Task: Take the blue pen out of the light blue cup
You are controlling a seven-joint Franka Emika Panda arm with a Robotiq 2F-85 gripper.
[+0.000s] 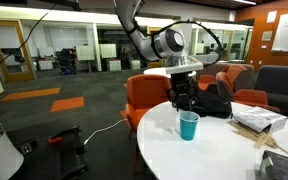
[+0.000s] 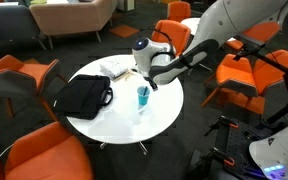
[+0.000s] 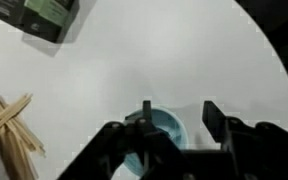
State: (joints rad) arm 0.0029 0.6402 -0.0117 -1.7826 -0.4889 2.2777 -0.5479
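The light blue cup (image 1: 189,126) stands upright on the round white table (image 1: 174,150), near its middle in an exterior view (image 2: 142,98). My gripper (image 1: 184,104) hangs just above the cup, also seen in an exterior view (image 2: 148,85). In the wrist view the gripper (image 3: 179,116) is open and empty. One finger is over the cup (image 3: 169,130) and the other is beside it over bare table. I cannot make out the blue pen in any view; part of the cup's inside is hidden by the gripper.
A black bag (image 1: 212,102) lies on the table behind the cup, also in an exterior view (image 2: 84,96). A box (image 3: 46,16) and wooden sticks (image 3: 6,122) lie on the table. Orange chairs (image 2: 29,150) ring the table.
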